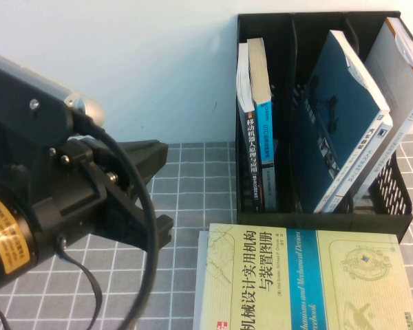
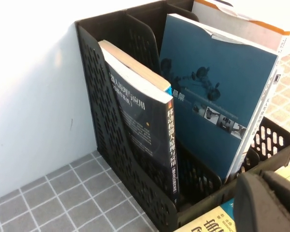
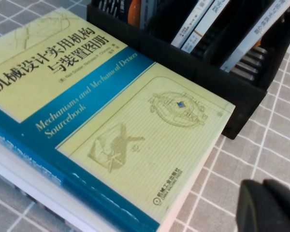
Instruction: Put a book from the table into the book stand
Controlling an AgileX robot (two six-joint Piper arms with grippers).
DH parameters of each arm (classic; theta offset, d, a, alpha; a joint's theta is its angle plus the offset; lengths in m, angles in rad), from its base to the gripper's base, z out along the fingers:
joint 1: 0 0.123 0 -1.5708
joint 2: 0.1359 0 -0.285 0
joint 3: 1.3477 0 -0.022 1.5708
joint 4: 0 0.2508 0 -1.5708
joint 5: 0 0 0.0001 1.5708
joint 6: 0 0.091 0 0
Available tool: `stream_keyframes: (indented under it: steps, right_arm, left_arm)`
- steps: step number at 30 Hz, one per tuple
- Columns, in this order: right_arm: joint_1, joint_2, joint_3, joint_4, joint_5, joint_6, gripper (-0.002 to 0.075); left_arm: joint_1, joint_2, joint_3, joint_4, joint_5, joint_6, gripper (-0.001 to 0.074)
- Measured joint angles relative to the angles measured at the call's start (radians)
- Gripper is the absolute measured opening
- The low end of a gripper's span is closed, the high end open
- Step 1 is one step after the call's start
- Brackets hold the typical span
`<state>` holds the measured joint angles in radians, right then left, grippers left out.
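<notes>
Overhead, left gripper (image 1: 148,199); right gripper (image 3: 268,205) (above grid-lined table (image 1: 186,179)).

Ahead of the left gripper (image 1: 155,196), jaws spread, bare tabletop (image 1: 193,179) runs up to the stand (image 1: 316,206). Every slot holds books, with a gap beside the leaning blue book (image 1: 341,117). A yellow-green book (image 1: 303,282) lies flat along the stand's front, just ahead of the right gripper (image 3: 268,205).

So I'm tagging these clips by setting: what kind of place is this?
Probably a robot lab bench: grey grid-checked cloth table, black mesh file rack of engineering books, left gripper in front; right gripper near the yellow-green book.
</notes>
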<state>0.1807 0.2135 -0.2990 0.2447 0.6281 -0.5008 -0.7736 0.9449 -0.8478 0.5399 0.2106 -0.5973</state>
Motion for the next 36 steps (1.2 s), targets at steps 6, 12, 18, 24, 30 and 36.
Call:
stream_keyframes:
  steps: [6,12,18,24,30,36]
  right_arm:
    - [0.000,0.000,0.000,0.002,0.000,0.000,-0.0003]
    - [0.000,0.000,0.000,0.004,0.000,0.000,-0.0003]
    - [0.000,0.000,0.000,0.005,0.000,0.000,-0.0003]
    - [0.000,0.000,0.000,0.005,0.000,0.000,-0.0003]
    - [0.000,0.000,0.000,0.005,0.000,0.000,-0.0003]
    - [0.000,0.000,0.000,0.005,0.000,0.000,-0.0003]
  left_arm:
    - [0.083,-0.071,0.018,0.076,0.014,-0.019,-0.0003]
    - [0.154,-0.207,0.095,0.090,0.051,-0.065,-0.0003]
    - [0.261,-0.379,0.230,-0.072,0.114,-0.037,-0.0003]
    - [0.411,-0.575,0.410,-0.289,0.074,0.141,-0.0003]
    - [0.583,-0.745,0.618,-0.349,-0.103,0.247,-0.0003]
    - [0.685,-0.846,0.817,-0.408,-0.223,0.262,-0.0003]
